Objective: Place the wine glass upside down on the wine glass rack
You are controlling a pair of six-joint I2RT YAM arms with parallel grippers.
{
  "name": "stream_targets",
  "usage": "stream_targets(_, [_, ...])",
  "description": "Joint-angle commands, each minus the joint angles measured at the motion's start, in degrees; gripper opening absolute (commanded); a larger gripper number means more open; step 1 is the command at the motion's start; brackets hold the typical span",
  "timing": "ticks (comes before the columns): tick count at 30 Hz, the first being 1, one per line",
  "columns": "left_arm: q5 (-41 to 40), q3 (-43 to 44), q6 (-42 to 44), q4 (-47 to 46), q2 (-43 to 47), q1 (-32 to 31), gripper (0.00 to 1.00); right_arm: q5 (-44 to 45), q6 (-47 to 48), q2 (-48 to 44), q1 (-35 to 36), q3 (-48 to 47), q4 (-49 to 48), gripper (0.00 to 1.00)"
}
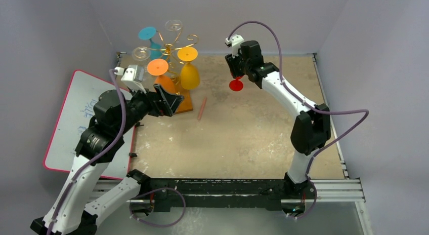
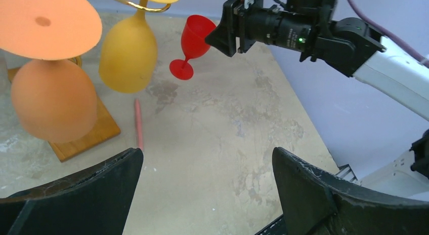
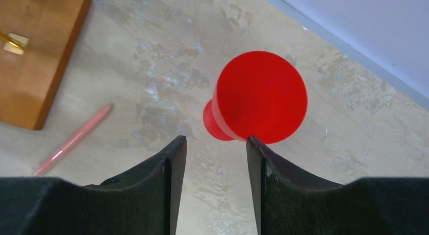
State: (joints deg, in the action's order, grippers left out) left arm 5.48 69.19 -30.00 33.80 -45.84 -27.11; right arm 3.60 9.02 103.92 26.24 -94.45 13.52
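The red wine glass (image 3: 260, 95) stands upright on the table, its base visible in the top view (image 1: 236, 85) and its whole side in the left wrist view (image 2: 195, 37). My right gripper (image 3: 216, 140) is open and hovers just over the near edge of the rim, its right fingertip at the rim and nothing between the jaws; it also shows in the top view (image 1: 237, 73). The gold wire rack (image 1: 174, 45) on its wooden base (image 2: 83, 139) stands at the far left. My left gripper (image 2: 207, 156) is open and empty high above the table.
Orange (image 2: 53, 101) and yellow (image 2: 126, 52) glasses hang upside down on the rack, with a teal one (image 1: 148, 33) and clear ones behind. A pink stick (image 1: 202, 108) lies right of the base. A whiteboard (image 1: 76, 118) lies at the table's left edge.
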Motion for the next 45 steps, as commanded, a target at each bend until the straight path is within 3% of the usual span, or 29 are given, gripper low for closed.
stream_targets(1, [-0.1, 0.8, 3.8, -2.7, 1.0, 0.0, 0.98, -2.6, 3.5, 1.9, -1.3, -4.6, 1.7, 0.50])
stream_targets(9, [2.7, 1.7, 5.0, -2.4, 0.3, 0.0, 0.96, -6.5, 4.8, 5.1, -2.1, -5.8, 4.8, 0.43])
stream_targets(15, [4.5, 2.4, 5.9, -1.3, -0.9, -0.1, 0.93, -6.6, 5.9, 5.6, -2.2, -5.0, 3.1, 0.25])
stream_targets(19, [5.9, 1.7, 6.0, -2.0, -0.8, 0.0, 0.92, -7.6, 6.3, 6.2, -2.2, -6.4, 4.7, 0.21])
stream_targets(27, [8.0, 1.5, 6.1, -2.6, -1.0, -0.1, 0.91, -8.8, 5.2, 6.7, -2.2, -15.2, 10.7, 0.37])
stream_targets(39, [9.1, 2.7, 5.5, -3.5, 0.2, 0.0, 0.90, -5.4, 7.9, 10.3, -2.2, -15.6, 8.1, 0.49])
stream_targets(45, [8.3, 2.7, 6.1, -3.7, 1.4, 0.0, 0.90, -4.7, 9.3, 12.0, -2.3, -15.1, 7.1, 0.42])
